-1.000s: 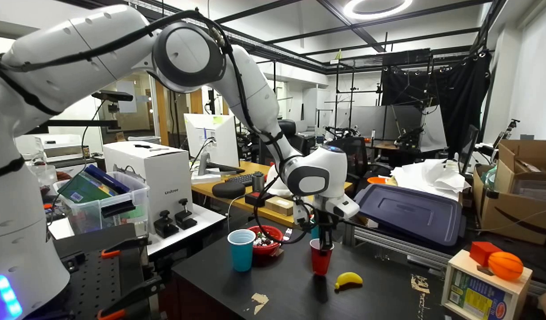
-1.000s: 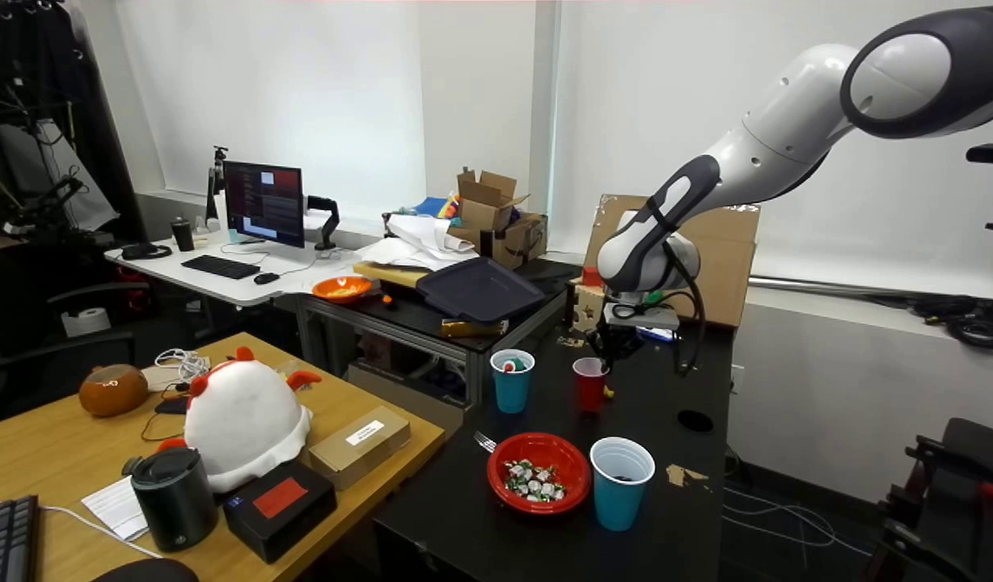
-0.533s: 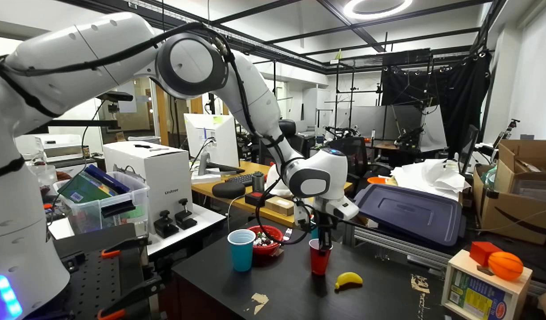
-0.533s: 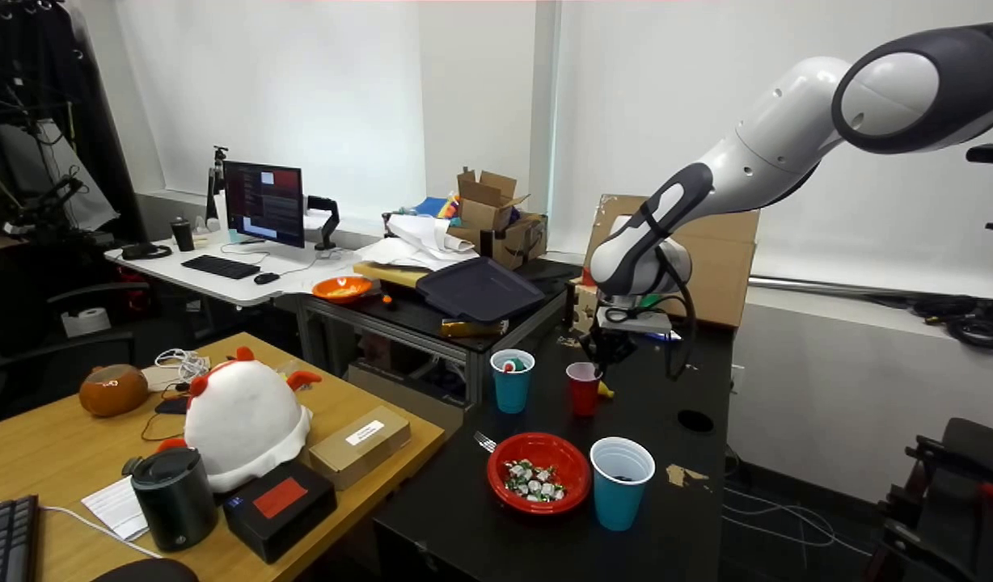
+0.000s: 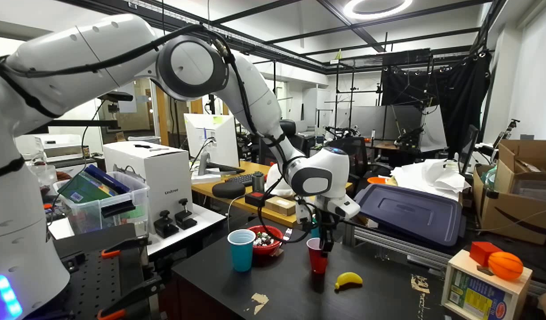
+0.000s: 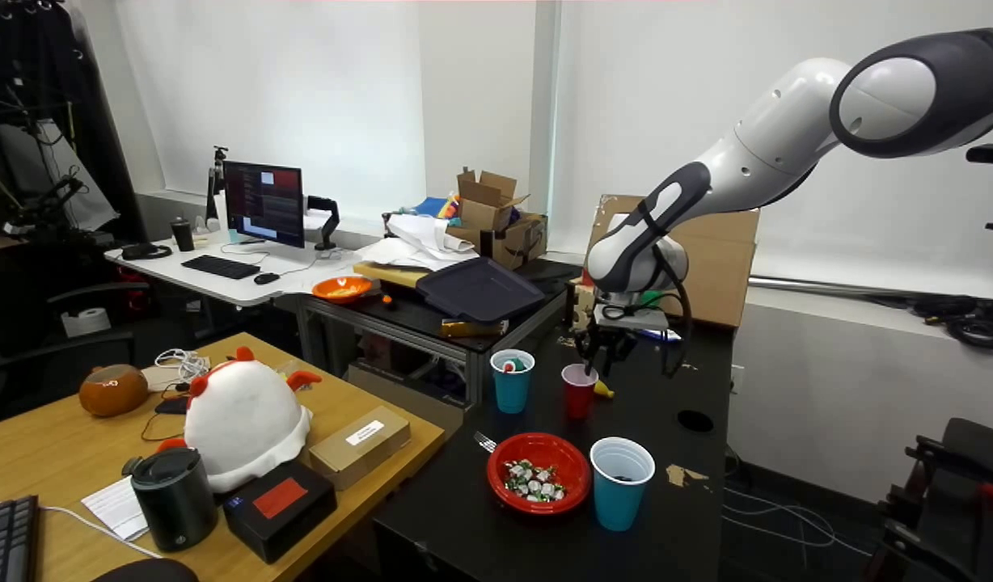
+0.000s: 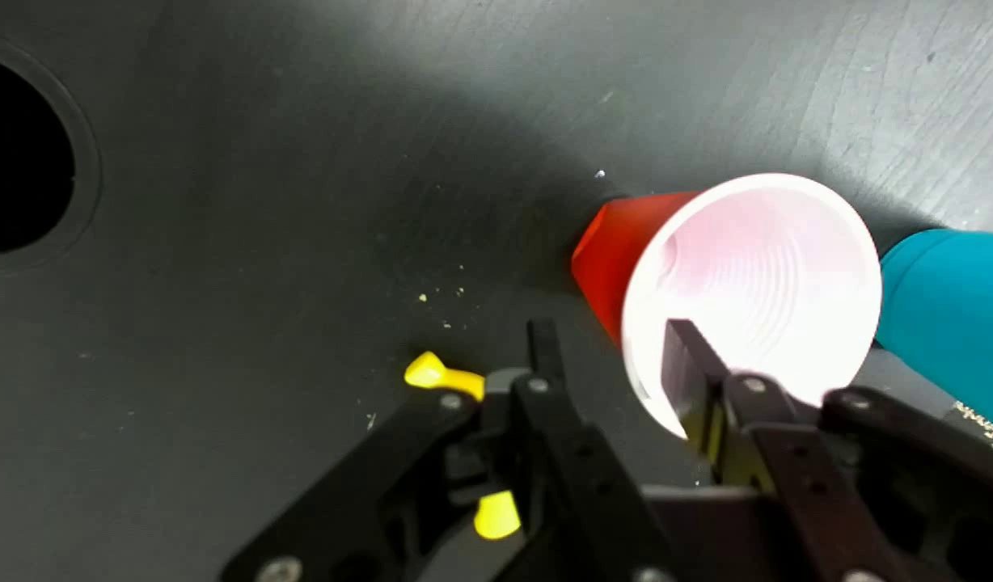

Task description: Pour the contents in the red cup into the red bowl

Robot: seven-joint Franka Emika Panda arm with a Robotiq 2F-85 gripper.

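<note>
The red cup [image 6: 578,398] stands about upright on the black table [image 6: 666,420], mouth up. The gripper [image 7: 612,335] is at its rim, and there lies the change: a second ago the fingers [image 7: 690,364] were together at the cup's wall; now they stand parted. In the wrist view a stretch of rim shows between them, with one finger across the cup's mouth. They do not appear to grip; whether that finger touches the inside, I cannot tell. Over the same second the cup has also shifted slightly toward the bowl [image 6: 578,473].

Taken together, this looks like a release after the pour, which would put the task close to its end. What remains, I judge, is to lift the fingers clear; a sideways move could catch the rim and tip the cup.

As for contents, nothing shows on the part of the cup's pale inside that the wrist view gives, though some of the bottom is hidden. The bowl, apart from the cup, holds a heap of wrapped candies [image 6: 534,482] in white and green, probably what was poured. Just beside it a teal cup [image 6: 616,505] has something dark inside, too little seen to name. A second teal cup [image 6: 511,396], nearer the red one but not touching it, holds red and green things up near its brim. A fork [image 6: 485,441] lies by the bowl, and a banana [image 5: 349,279] near the red cup.
</note>
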